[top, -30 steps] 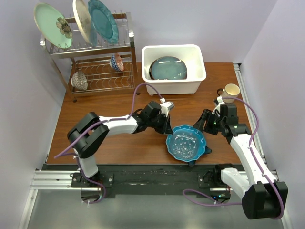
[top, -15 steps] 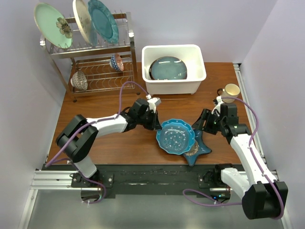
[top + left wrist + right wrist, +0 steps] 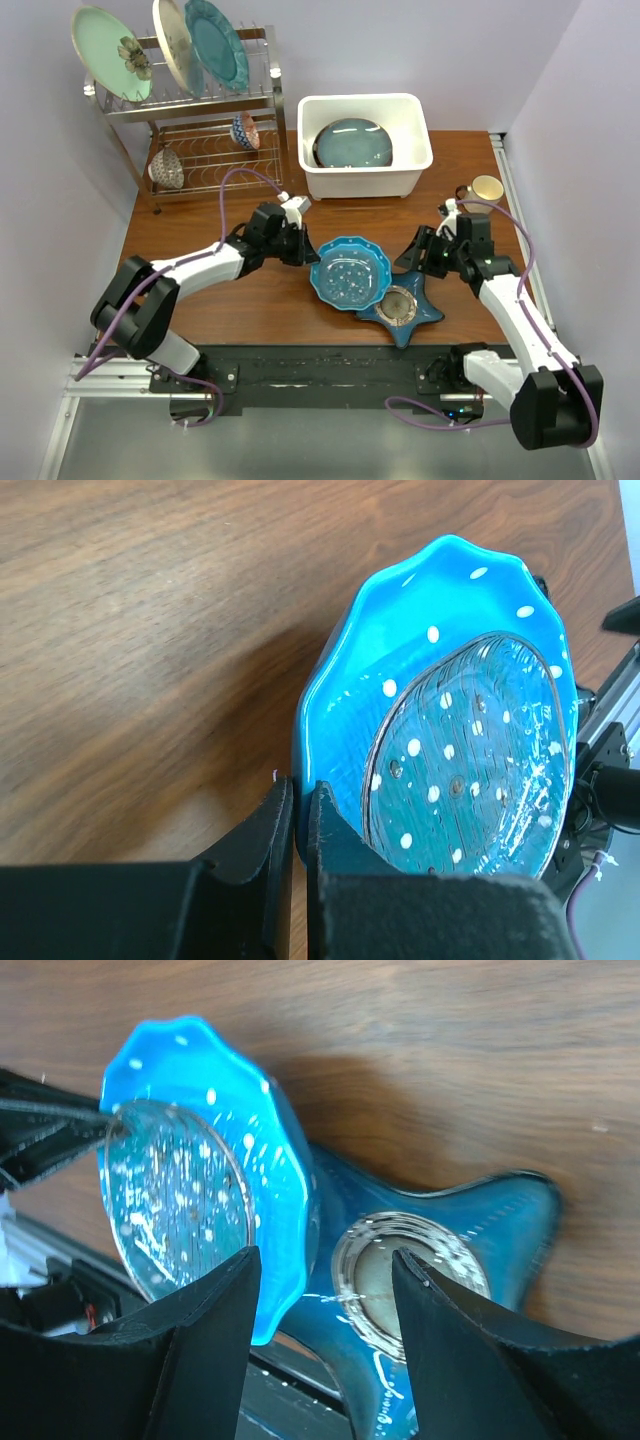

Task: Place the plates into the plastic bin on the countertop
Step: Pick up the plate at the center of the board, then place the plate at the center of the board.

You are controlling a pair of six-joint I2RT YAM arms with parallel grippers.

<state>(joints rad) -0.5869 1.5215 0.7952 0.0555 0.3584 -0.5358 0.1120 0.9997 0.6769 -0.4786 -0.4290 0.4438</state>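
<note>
Top view: white bin [image 3: 365,183] sits far-middle on the worktop [image 3: 200,310], w/ a dark round plate [image 3: 352,143] lying inside. Straight out from the bin's near wall is the blue scalloped plate [image 3: 350,272], white-dotted, tilted, not in the bin. L hand [image 3: 297,243] is at that plate's left rim. Star plate [image 3: 402,308], dark blue, lies flat on the worktop further out from the bin, its left part under the blue plate's edge. R hand [image 3: 420,258] is out from the bin's right corner, just beside the star plate's far arm. Wire rack [image 3: 190,150] stands left of the bin: mint plate [image 3: 110,52], cream plate [image 3: 170,45] and teal plate [image 3: 215,42] upright on the top tier, small bowls [image 3: 167,168] below. Cup [image 3: 487,187] is right of the bin.

Left wrist: L hand [image 3: 300,800] is pinched tight on the rim of the blue scalloped plate [image 3: 450,680], one finger per face. Wood worktop [image 3: 150,600] behind.

Right wrist: R hand [image 3: 325,1260] has its fingers spread apart, nothing btw them. Blue scalloped plate [image 3: 200,1160] stands steeply tilted, overlapping the star plate [image 3: 420,1260]; can't tell if the two touch.
</note>
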